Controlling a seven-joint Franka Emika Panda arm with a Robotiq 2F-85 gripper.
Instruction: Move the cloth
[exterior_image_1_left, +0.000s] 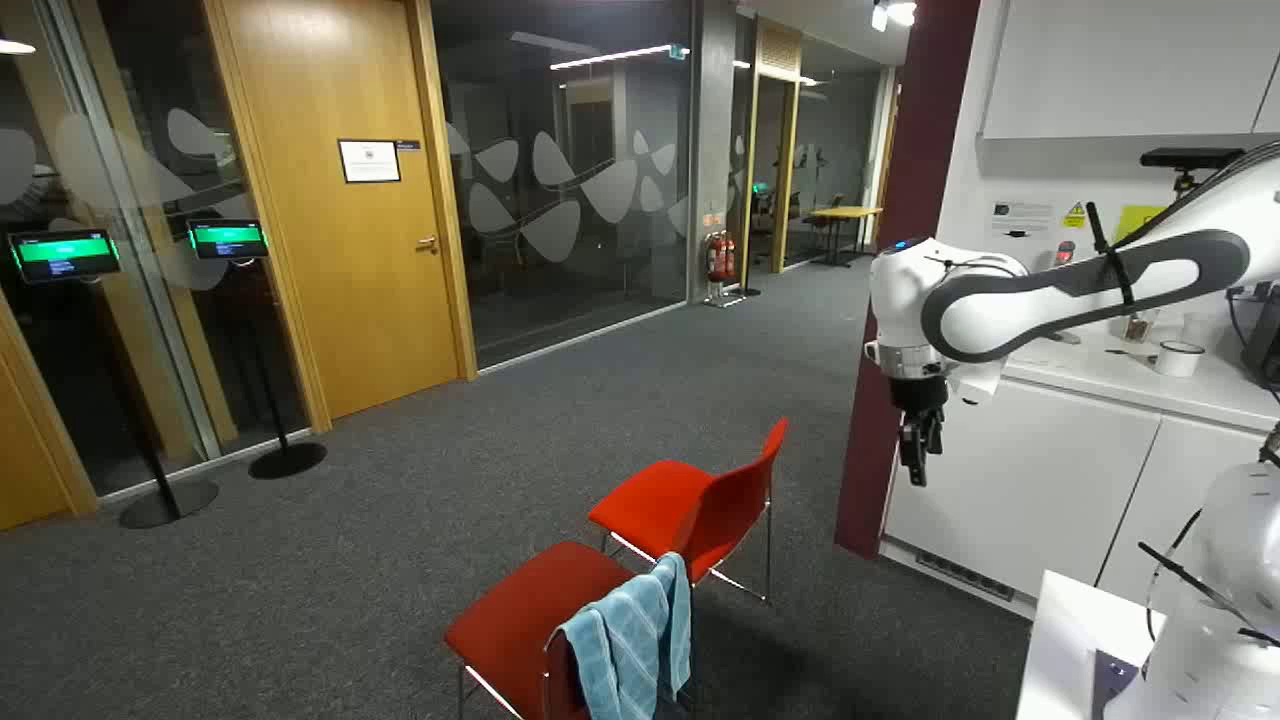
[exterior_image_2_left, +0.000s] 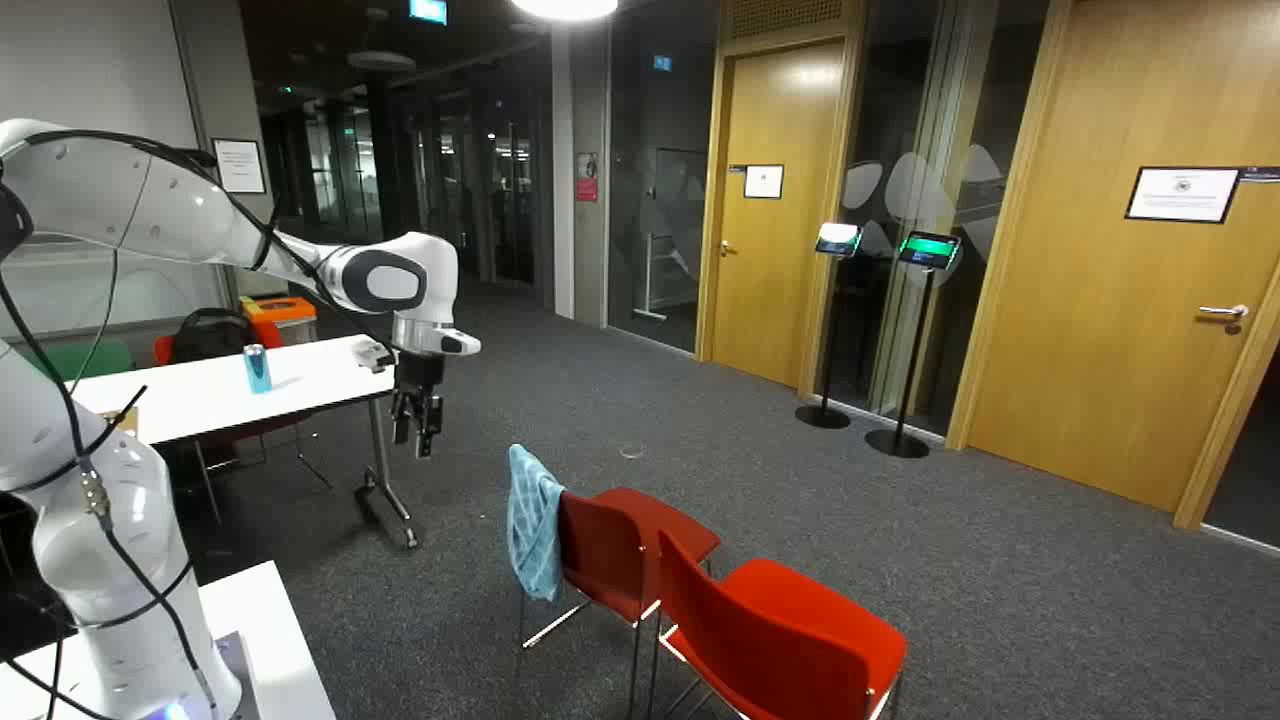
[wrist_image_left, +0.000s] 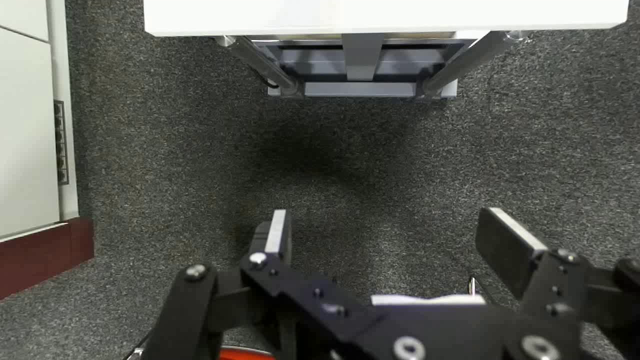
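The cloth (exterior_image_1_left: 632, 645) is a limp light blue-teal towel with faint stripes. It hangs over one end of the backrest of a dark red chair (exterior_image_1_left: 540, 620), and it also shows in an exterior view (exterior_image_2_left: 535, 525) on that chair (exterior_image_2_left: 605, 560). My gripper (exterior_image_1_left: 922, 455) points down in the air, higher than the chair backs and apart from the cloth. It also shows in an exterior view (exterior_image_2_left: 413, 440). In the wrist view its fingers (wrist_image_left: 385, 225) are wide apart with only carpet between them. The cloth is not visible in the wrist view.
A brighter red chair (exterior_image_1_left: 660, 505) stands beside the dark one; a red edge (wrist_image_left: 245, 354) shows in the wrist view. My base stands on a white table (exterior_image_2_left: 265, 620). A burgundy pillar (exterior_image_1_left: 870, 480), cabinets (exterior_image_1_left: 1020, 480) and another white table (exterior_image_2_left: 200, 390) with a can surround the arm.
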